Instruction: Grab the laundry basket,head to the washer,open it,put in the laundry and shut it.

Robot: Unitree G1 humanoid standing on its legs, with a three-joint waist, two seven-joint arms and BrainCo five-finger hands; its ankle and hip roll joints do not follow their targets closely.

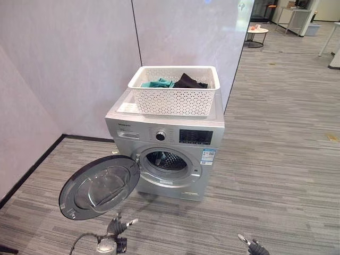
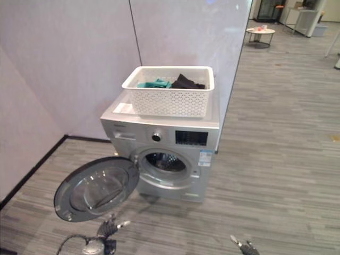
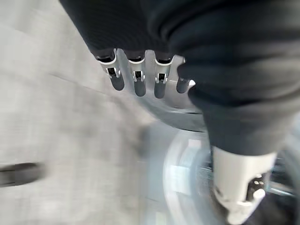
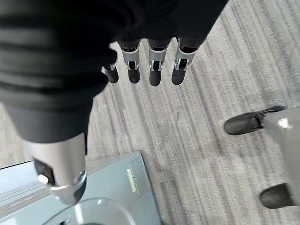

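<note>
A white perforated laundry basket (image 1: 175,100) stands on top of the silver front-loading washer (image 1: 210,178). Teal cloth (image 1: 158,83) and black cloth (image 1: 190,82) lie inside it. The washer's round door (image 1: 98,187) hangs wide open, swung out to the left, and the dark drum opening (image 1: 166,159) is exposed. My left hand (image 1: 114,228) is low in front of the door, fingers (image 3: 136,82) straight and holding nothing. Low at the right, off the washer's front corner (image 4: 117,187), my right hand (image 1: 252,245) hangs over the floor with its fingers (image 4: 154,72) straight and empty.
The washer backs onto pale wall panels (image 1: 79,58), with a second wall and black skirting (image 1: 29,172) at the left. Striped grey floor (image 1: 281,159) runs wide to the right. A small round table (image 1: 257,33) stands far back right.
</note>
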